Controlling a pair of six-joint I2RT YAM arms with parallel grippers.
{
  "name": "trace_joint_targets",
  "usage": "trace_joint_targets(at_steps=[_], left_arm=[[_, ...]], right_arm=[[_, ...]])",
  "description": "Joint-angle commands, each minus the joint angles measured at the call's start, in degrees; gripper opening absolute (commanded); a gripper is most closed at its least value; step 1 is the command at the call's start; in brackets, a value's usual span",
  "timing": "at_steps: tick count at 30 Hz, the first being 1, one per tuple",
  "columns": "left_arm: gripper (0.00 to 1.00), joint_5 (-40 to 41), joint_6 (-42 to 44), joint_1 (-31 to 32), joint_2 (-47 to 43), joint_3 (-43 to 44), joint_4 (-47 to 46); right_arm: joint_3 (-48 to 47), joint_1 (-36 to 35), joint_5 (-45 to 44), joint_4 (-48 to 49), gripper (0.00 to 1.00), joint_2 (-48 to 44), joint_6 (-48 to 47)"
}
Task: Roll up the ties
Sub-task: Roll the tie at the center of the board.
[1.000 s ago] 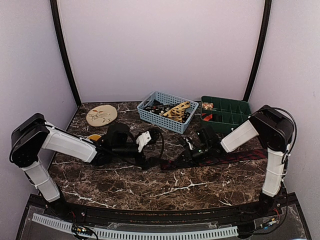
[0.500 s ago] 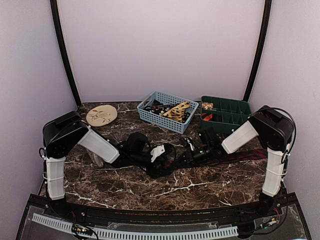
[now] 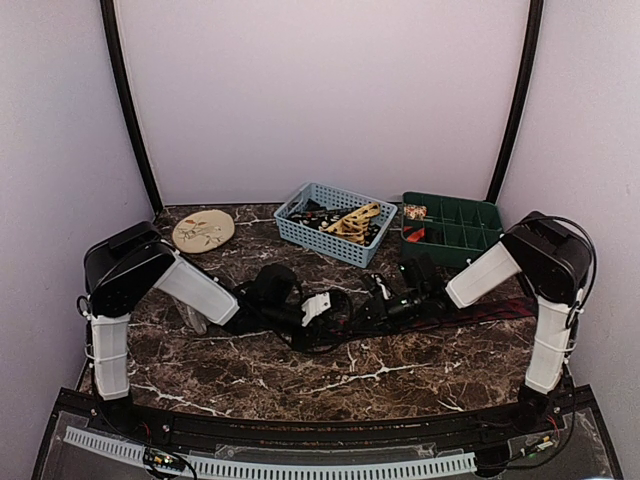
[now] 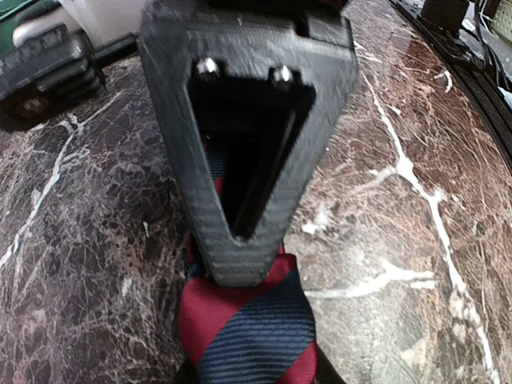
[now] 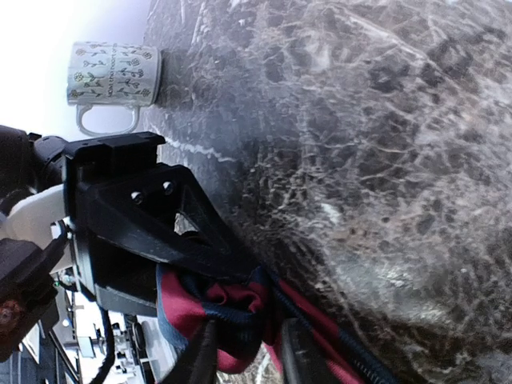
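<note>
A dark tie with red stripes (image 3: 480,312) lies across the marble table (image 3: 300,375), from the centre out to the right. Its left end is bunched into a small roll (image 5: 232,308). My left gripper (image 3: 345,312) has reached in from the left and is shut on that roll; its upper finger (image 4: 240,240) presses down on the red and navy cloth (image 4: 248,328), and the lower finger is hidden. My right gripper (image 5: 248,360) meets it from the right, jaws parted, the roll sitting between its fingers (image 5: 196,360).
A blue basket (image 3: 340,250) with more ties stands at the back centre. Beside it on the right is a green compartment tray (image 3: 478,207). A round tan disc (image 3: 203,230) lies at the back left. A patterned mug (image 5: 112,76) stands upright beyond the left arm.
My left arm has swung in from the left to the centre and its jaws have closed down on the tie's rolled end. The right jaws have parted from shut.
</note>
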State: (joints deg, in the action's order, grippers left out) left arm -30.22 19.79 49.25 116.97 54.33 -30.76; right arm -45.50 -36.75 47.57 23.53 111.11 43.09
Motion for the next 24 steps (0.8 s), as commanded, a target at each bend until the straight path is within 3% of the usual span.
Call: trace_joint_targets(at_steps=[1, 5, 15, 24], left_arm=[[0.27, 0.1, 3.2, 0.3, -3.2, -2.9, 7.1], [0.26, 0.2, 4.0, 0.2, -3.7, -3.1, 8.4], [0.25, -0.3, 4.5, 0.2, -3.5, -2.3, 9.6], [0.25, -0.4, 4.4, 0.2, -3.4, -1.9, 9.9]], right_arm=[[-0.1, -0.3, -0.1, 0.2, 0.33, -2.6, 1.6], [-2.4, -0.7, 1.0, -1.4, 0.36, -2.0, 1.3], [-4.4, -3.3, 1.8, -5.2, 0.31, -0.8, 0.3], [-4.2, -3.1, -0.5, -10.9, 0.38, -0.8, -2.6]])
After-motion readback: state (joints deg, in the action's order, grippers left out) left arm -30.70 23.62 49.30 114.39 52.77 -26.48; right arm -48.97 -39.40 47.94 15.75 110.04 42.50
